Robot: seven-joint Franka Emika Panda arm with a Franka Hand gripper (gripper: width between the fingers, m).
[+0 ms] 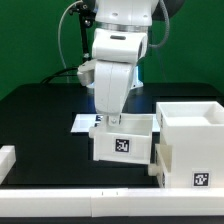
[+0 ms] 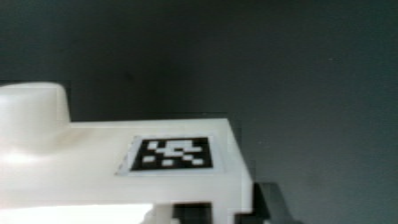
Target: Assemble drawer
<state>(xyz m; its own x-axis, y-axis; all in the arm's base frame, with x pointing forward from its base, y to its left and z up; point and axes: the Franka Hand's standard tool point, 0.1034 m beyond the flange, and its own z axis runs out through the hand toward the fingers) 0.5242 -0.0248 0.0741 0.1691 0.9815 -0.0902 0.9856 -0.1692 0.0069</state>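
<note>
A black desk is being viewed against a green backdrop, and the white arm is being held down over its middle. The pincer is being held closed on the top of a shallow white tray, at that tray's far rim, a little left of centre in the exterior view; its fingers are largely hidden by the tray wall and the arm's own body, but the tray is being gripped. The tray is being held upright above the desk, with a black-and-white tag being shown on its near face. Just to the exterior view's right of it, and touching or nearly touching it, the tall box shell of the drawer is being stood, open at the top, with a tag low on its near face. A marker board is being partly covered behind the tray. A white part is being seen at the exterior view's left edge, and a long white strip along the near edge. In the wrist view, a white tray surface with a tag and a raised rounded knob is being shown close up, blurred, over the dark desk; one dark fingertip is being glimpsed beside it.
</note>
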